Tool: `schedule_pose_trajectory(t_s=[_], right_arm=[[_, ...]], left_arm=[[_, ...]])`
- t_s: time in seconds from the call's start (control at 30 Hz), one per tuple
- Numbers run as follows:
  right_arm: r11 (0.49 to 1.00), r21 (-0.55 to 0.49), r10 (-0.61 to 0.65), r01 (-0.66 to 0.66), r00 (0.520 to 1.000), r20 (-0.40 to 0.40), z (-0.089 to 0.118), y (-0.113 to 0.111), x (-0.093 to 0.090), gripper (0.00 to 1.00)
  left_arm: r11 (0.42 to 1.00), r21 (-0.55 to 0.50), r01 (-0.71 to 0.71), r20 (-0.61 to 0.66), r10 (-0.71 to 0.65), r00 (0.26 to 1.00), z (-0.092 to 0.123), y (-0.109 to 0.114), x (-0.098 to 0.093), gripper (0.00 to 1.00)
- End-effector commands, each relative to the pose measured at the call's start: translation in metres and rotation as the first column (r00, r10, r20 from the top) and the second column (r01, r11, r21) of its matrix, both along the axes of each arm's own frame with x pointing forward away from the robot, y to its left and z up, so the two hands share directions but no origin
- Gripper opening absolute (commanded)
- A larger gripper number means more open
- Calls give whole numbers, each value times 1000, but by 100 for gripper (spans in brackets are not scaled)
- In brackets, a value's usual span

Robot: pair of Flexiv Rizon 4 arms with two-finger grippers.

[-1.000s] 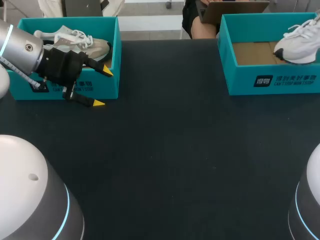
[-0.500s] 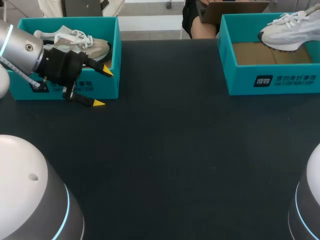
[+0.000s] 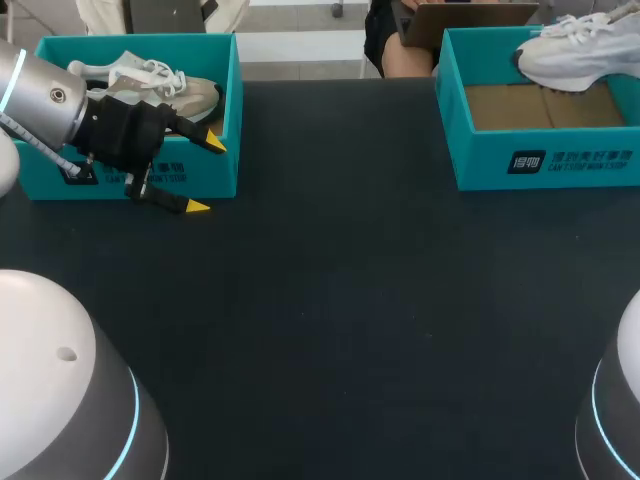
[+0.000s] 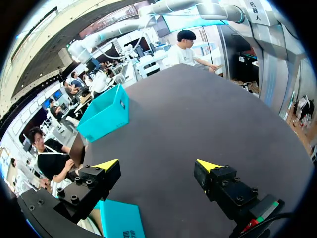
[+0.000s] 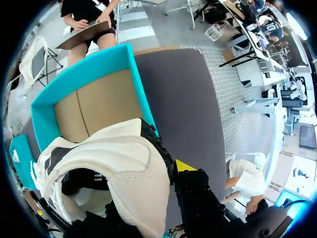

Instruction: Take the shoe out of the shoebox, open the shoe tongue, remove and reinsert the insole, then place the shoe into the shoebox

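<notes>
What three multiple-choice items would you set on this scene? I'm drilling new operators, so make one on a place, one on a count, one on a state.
1. Where is the left gripper? A at the left shoebox's front right corner; B above the white shoe; C touching the other gripper.
2. How many teal shoeboxes stand on the table? A one; B two; C three.
3. How are the left gripper's fingers? A shut on a shoe; B open, holding nothing; C shut on an insole.
Key: 1 A, its yellow tips sit by that corner; 2 B, the left shoebox and the right shoebox; 3 B, the left wrist view shows only table between the tips.
</notes>
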State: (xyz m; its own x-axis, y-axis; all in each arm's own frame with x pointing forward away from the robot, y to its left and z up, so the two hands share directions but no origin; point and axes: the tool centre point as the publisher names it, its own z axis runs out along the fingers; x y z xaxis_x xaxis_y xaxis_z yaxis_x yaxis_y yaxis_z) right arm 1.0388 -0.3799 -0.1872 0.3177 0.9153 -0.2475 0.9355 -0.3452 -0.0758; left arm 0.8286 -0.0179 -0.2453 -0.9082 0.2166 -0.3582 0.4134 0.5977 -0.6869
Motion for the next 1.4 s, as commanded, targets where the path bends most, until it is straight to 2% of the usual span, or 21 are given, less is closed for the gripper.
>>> schedule_pose_trajectory(t_s=[0.03, 0.33, 0.53, 0.9, 1.2, 1.4], right_arm=[[1000, 15, -13, 12, 999, 36, -12, -3, 5, 0], [1000, -13, -4, 6, 993, 118, -40, -4, 27, 0], [1000, -20, -8, 12, 985, 170, -60, -1, 34, 0], [1000, -6, 3, -2, 977, 212, -92, 6, 43, 0], [1000, -2, 22, -22, 981, 191, -114, 14, 33, 0], [1000, 10, 6, -8, 982, 187, -121, 18, 23, 0]], left_arm=[[1000, 2, 0, 0, 0, 1000, 0, 0, 0, 100], [1000, 2, 0, 0, 0, 1000, 0, 0, 0, 100], [1000, 2, 0, 0, 0, 1000, 0, 0, 0, 100], [1000, 2, 0, 0, 0, 1000, 0, 0, 0, 100], [1000, 2, 0, 0, 0, 1000, 0, 0, 0, 100], [1000, 2, 0, 0, 0, 1000, 0, 0, 0, 100]])
